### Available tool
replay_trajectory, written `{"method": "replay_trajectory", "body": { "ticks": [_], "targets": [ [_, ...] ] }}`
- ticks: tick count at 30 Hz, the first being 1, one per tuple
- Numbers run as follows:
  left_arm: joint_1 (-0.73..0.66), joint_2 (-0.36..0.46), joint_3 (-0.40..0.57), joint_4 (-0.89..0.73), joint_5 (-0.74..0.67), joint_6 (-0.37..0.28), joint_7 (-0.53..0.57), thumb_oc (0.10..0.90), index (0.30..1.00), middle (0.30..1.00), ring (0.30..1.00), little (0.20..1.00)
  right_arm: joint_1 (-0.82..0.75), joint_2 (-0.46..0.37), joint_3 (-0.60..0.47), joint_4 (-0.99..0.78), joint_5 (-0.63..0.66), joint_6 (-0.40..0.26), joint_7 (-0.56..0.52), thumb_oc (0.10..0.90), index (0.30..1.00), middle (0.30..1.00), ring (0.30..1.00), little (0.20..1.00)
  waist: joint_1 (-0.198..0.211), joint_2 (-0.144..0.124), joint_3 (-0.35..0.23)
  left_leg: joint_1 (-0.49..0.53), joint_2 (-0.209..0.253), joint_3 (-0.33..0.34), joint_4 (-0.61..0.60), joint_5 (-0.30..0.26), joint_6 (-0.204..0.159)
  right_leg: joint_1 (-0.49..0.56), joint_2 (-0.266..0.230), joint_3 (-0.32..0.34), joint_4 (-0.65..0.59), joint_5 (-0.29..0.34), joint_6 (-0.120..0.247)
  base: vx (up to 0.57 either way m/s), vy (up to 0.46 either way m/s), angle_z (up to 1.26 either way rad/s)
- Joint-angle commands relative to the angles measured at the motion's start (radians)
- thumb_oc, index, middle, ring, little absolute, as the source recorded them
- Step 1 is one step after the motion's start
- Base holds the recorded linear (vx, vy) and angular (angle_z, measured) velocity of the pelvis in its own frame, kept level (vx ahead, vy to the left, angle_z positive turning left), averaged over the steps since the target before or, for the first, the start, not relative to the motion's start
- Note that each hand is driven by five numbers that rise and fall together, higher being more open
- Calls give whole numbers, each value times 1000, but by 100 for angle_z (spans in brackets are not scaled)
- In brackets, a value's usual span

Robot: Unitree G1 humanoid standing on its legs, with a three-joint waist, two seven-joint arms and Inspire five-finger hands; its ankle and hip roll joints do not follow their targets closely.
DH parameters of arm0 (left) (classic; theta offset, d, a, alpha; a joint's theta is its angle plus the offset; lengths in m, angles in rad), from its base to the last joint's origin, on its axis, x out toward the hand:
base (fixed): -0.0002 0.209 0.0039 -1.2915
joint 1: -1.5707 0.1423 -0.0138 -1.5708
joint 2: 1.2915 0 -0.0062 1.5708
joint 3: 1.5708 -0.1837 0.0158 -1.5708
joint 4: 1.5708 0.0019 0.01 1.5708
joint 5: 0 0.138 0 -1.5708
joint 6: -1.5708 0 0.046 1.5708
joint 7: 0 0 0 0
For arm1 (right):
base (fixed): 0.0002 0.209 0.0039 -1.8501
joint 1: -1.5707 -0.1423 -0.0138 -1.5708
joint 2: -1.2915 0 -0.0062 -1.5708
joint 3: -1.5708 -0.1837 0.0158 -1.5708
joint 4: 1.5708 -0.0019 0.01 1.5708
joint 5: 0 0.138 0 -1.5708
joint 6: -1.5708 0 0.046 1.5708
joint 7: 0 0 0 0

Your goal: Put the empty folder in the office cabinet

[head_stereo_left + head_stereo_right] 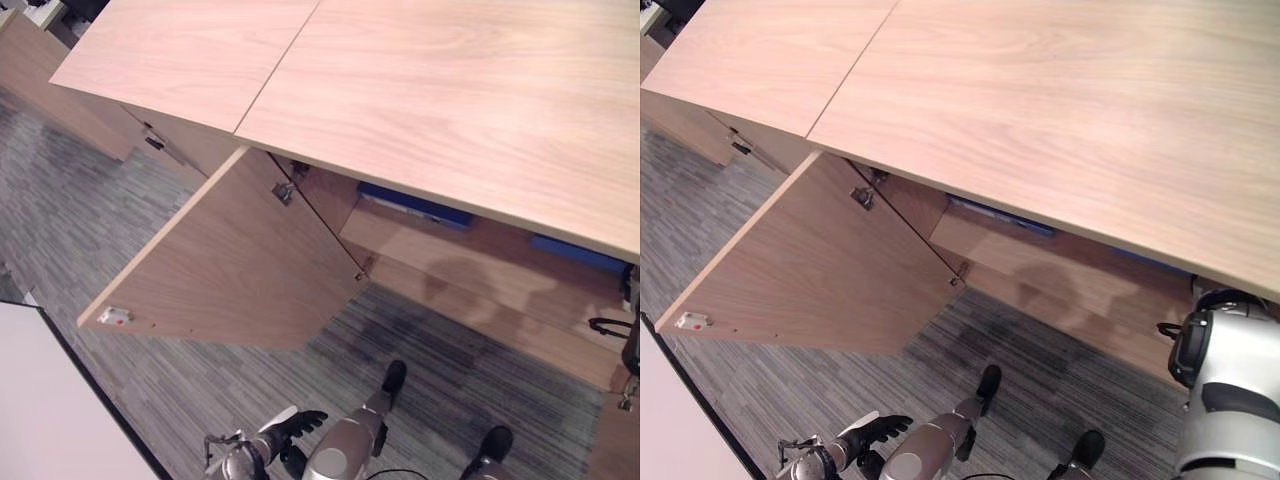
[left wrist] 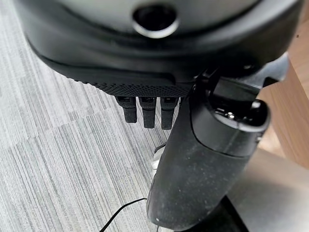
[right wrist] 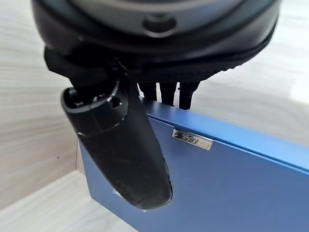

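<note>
We are judging the task nearly done: the right hand is open at the blue folder inside the open office cabinet, while the left hand is hanging relaxed, holding nothing.

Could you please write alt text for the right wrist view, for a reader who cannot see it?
The robot's right hand is open at a blue folder, thumb across its face and fingers curled over its top edge. Light wood cabinet panels surround it.
</note>
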Motion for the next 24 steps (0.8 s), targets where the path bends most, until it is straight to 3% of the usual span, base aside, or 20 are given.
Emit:
{"method": "replay_trajectory", "body": {
  "ticks": [1, 10, 17, 21, 23, 24],
  "targets": [
    [-19, 26, -36, 28, 23, -10, -6, 800, 900, 900, 900, 900, 24, -12, -17, -73, -2, -13, 6, 800, 900, 900, 900, 900, 34, -67, -44, 13, 25, 9, -20, -118, -70, 63, 8, -5, -1, -110, 18, 49, -3, 7],
    [-6, 0, -14, 70, 27, -10, 3, 800, 900, 900, 900, 900, 93, 91, -41, -123, 13, -48, 18, 800, 900, 900, 900, 900, 25, -99, -61, 29, 25, 24, -20, -132, -65, 98, 15, 5, -66, -82, 21, 20, 13, -2],
    [-12, -40, 26, 121, 8, 6, 17, 800, 900, 900, 900, 900, 152, 266, -48, -240, 46, -132, 43, 800, 900, 900, 900, 900, -8, -152, -65, 56, 42, 57, -17, -147, -56, 113, 31, 44, -89, -65, 17, 44, 13, -15],
    [-18, -77, 65, 150, -15, 24, 40, 800, 900, 900, 900, 900, 214, 427, -5, -419, 15, -204, 39, 800, 900, 900, 900, 900, -44, -188, -69, 82, 51, 78, -17, -157, -51, 122, 41, 71, -96, -54, 13, 57, 23, -25],
    [-4, -109, 94, 164, -24, 42, 55, 800, 900, 900, 900, 900, 338, 553, 67, -711, -69, -258, 21, 800, 900, 900, 900, 900, -84, -215, -76, 108, 57, 100, -17, -165, -46, 129, 44, 91, -104, -41, 11, 68, 33, -41],
    [-4, -118, 106, 169, -25, 49, 59, 800, 900, 900, 900, 900, 389, 577, 92, -803, -95, -269, 26, 800, 900, 900, 900, 900, -96, -222, -79, 116, 59, 106, -18, -168, -45, 131, 45, 95, -106, -37, 11, 68, 26, -47]
  ]
}}
